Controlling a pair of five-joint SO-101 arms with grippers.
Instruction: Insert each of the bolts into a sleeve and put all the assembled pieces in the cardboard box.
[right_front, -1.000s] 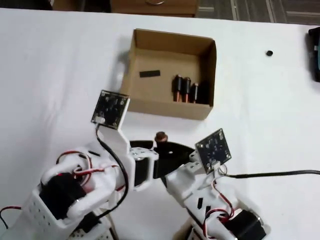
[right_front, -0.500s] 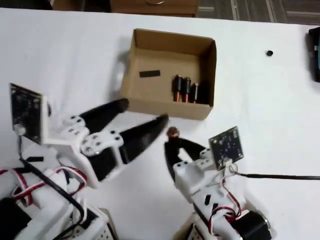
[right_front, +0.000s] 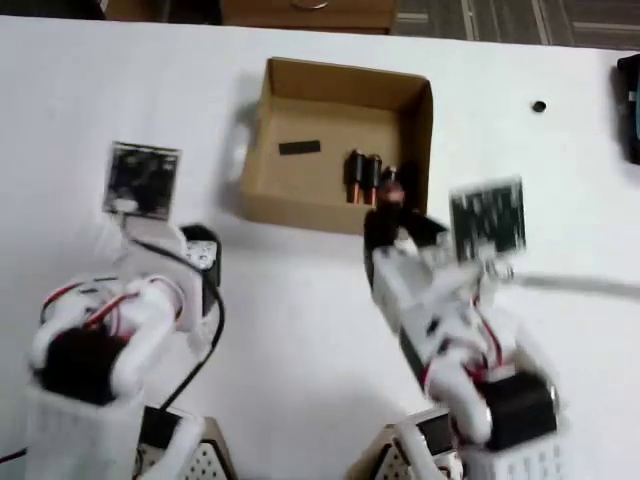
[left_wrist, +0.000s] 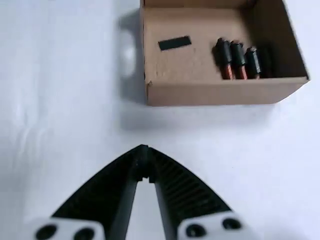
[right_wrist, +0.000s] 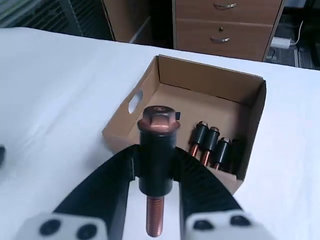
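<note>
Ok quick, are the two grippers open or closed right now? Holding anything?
Left gripper: closed, holding nothing.
Right gripper: closed on a sleeved bolt.

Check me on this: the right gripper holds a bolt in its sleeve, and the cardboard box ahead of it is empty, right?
Not empty. The right wrist view shows several assembled pieces lying in the cardboard box. The right gripper does hold a bolt in its sleeve.
</note>
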